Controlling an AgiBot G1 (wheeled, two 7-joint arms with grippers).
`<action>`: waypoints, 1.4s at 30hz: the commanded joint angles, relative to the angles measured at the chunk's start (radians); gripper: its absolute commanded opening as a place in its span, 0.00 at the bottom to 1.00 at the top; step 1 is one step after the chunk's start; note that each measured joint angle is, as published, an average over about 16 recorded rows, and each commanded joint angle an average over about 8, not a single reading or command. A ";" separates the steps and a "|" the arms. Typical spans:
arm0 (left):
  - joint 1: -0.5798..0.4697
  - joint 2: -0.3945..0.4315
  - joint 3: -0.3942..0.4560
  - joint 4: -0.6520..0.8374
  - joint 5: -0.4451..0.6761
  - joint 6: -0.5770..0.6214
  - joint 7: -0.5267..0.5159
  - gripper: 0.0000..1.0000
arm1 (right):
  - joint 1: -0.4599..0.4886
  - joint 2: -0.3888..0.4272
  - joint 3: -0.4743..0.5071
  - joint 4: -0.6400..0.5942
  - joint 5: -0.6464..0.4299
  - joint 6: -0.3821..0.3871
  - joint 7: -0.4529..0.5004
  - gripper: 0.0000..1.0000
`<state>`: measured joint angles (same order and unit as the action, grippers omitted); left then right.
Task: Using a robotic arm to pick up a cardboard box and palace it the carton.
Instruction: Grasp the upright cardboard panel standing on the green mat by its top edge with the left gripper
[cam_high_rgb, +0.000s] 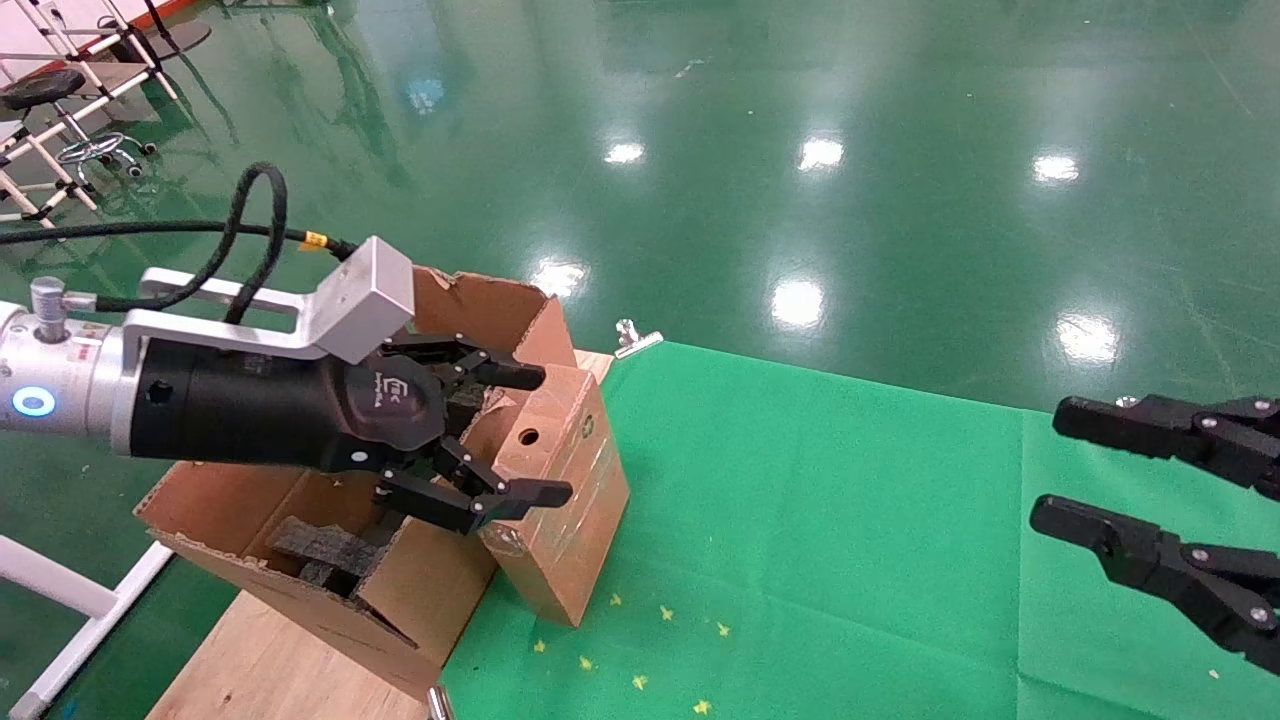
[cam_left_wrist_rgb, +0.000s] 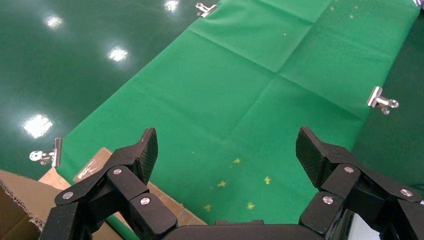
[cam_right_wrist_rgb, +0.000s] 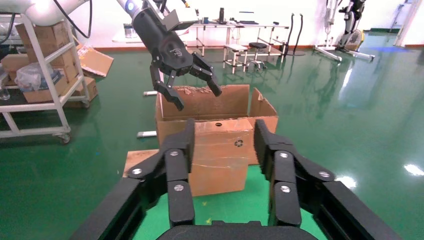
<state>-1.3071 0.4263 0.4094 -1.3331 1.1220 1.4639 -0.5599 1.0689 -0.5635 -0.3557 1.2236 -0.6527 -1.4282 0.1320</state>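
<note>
The small sealed cardboard box stands on the green cloth just right of the carton; its round hole and recycling mark face up and to the right. It also shows in the right wrist view. The large carton with ragged flaps holds black foam. The white and silver robotic arm's left gripper is open and empty. In the right wrist view this gripper hangs above the carton, clear of the box. My right gripper is open and empty at the right edge, far from the box.
The green cloth covers the table, held by metal clips and dotted with small yellow marks. A bare wooden board lies under the carton. The floor is glossy green. A shelf trolley with boxes stands far behind the carton.
</note>
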 joint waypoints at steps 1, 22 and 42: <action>-0.024 -0.013 0.012 -0.005 0.031 0.007 -0.035 1.00 | 0.000 0.000 0.000 0.000 0.000 0.000 0.000 0.00; -0.232 0.090 0.122 0.048 0.292 0.058 -0.381 1.00 | 0.000 0.000 0.000 0.000 0.000 0.000 0.000 0.00; -0.311 0.200 0.303 0.083 0.522 0.095 -0.714 1.00 | 0.000 0.000 0.000 0.000 0.000 0.000 0.000 0.00</action>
<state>-1.6184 0.6253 0.7085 -1.2520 1.6407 1.5582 -1.2724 1.0689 -0.5635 -0.3557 1.2234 -0.6526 -1.4282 0.1320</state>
